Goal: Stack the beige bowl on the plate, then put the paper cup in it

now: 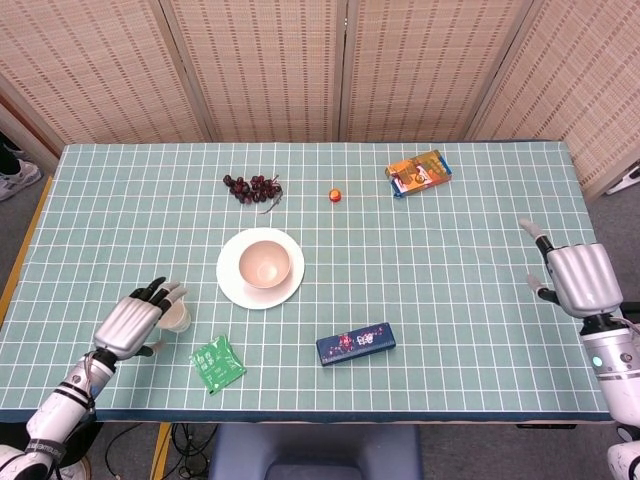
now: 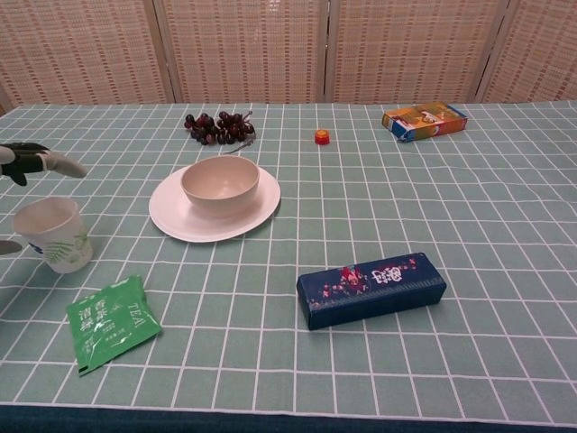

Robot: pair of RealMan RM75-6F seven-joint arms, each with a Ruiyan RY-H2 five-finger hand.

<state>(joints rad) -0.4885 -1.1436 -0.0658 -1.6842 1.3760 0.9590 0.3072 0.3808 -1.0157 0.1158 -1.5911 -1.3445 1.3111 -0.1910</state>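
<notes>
Now, left hand (image 1: 133, 322) fingers spread around paper cup (image 2: 54, 234), not gripping; right hand (image 1: 580, 276) open, far right

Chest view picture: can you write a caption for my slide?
Beige bowl sits on the white plate; left hand reaches around the paper cup.

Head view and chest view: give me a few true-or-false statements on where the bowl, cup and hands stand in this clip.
1. The bowl sits on the plate. True.
2. The cup is inside the bowl. False: it stands upright on the table, left of the plate.
3. The left hand is at the cup. True.
4. The right hand holds the blue box. False: it is empty, fingers apart, near the table's right edge.
5. The tea packet lies on the plate. False: it lies on the table near the cup.
</notes>
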